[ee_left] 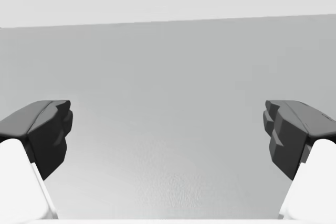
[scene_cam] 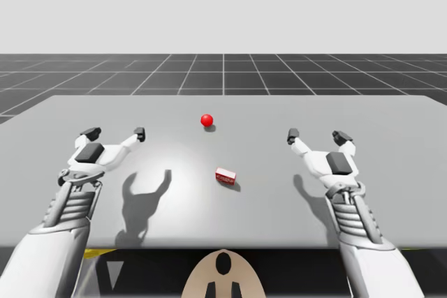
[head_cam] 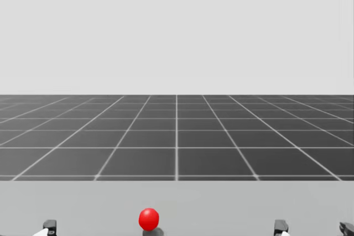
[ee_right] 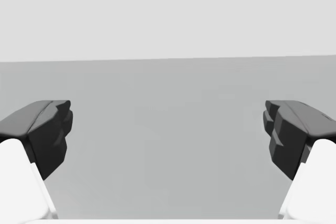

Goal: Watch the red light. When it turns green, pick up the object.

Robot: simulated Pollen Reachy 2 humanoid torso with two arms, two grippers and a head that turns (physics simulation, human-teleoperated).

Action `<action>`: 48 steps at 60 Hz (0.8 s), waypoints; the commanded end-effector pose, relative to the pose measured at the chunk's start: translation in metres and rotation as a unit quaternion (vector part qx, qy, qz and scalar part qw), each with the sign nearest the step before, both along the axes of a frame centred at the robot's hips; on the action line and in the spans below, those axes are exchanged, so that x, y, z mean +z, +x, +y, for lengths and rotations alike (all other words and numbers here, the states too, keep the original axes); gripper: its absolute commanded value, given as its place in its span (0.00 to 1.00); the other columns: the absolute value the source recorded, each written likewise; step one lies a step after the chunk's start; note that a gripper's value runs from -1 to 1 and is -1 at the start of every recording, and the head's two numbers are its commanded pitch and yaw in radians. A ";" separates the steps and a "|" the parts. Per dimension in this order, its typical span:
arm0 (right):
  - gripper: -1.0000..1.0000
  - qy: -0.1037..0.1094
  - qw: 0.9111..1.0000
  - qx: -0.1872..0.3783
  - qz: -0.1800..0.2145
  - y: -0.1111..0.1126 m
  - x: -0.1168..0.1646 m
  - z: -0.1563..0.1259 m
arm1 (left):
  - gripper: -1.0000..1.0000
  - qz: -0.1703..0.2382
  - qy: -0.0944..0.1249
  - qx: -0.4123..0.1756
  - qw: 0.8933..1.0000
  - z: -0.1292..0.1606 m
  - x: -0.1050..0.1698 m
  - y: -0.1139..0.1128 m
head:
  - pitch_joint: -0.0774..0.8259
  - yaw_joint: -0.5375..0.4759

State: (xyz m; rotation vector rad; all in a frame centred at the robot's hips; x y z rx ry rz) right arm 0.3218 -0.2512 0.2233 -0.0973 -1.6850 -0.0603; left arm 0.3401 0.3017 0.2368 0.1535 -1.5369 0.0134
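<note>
A round red light sits on the grey table beyond its middle; the head view has the same red light low down. A small red and white box lies nearer me, slightly right of the middle. My left gripper hovers open over the table's left part, well apart from the box. My right gripper hovers open over the right part, also apart from it. In each wrist view, the gripper has nothing between its fingers.
Dark fingertips of both hands poke up at the lower edge of the head view. Beyond the table's far edge lies a dark gridded floor. Bare table surface surrounds the box on all sides.
</note>
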 end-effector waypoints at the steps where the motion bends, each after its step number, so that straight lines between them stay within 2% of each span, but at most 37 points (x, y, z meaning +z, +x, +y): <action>1: 0.00 0.030 0.999 -0.012 -0.030 -0.004 -0.002 0.002 | 0.00 0.012 -0.006 0.007 1.000 0.005 0.000 0.001 | 0.10 0.53; 4: 0.00 0.018 1.000 -0.013 -0.022 -0.003 -0.001 0.002 | 0.00 0.012 -0.005 0.008 1.000 0.005 0.000 0.001 | 0.10 0.53; 7: 0.00 0.028 0.999 -0.019 0.017 0.000 0.000 0.004 | 0.00 0.012 -0.005 0.007 1.000 0.005 -0.001 0.002 | 0.11 0.53; 8: 0.00 0.025 0.999 -0.008 0.038 0.000 0.001 0.004 | 0.00 0.012 -0.004 0.008 1.000 0.005 -0.001 0.002 | 0.12 0.53; 9: 0.00 0.024 0.999 -0.004 0.042 0.000 0.001 0.004 | 0.00 0.012 -0.005 0.008 1.000 0.005 -0.001 0.002 | 0.12 0.53; 12: 0.00 0.023 0.999 -0.005 0.031 0.000 0.000 0.004 | 0.00 0.014 -0.005 0.007 1.000 0.005 -0.001 0.002 | 0.16 0.54; 34: 0.00 0.021 0.999 0.000 0.038 0.000 -0.001 0.002 | 0.00 0.011 0.002 0.001 1.000 0.006 -0.001 0.003 | 0.45 0.57; 48: 0.00 0.019 0.999 0.001 0.035 0.000 0.000 0.002 | 0.00 0.010 0.005 -0.002 1.000 0.005 -0.001 0.003 | 0.54 0.62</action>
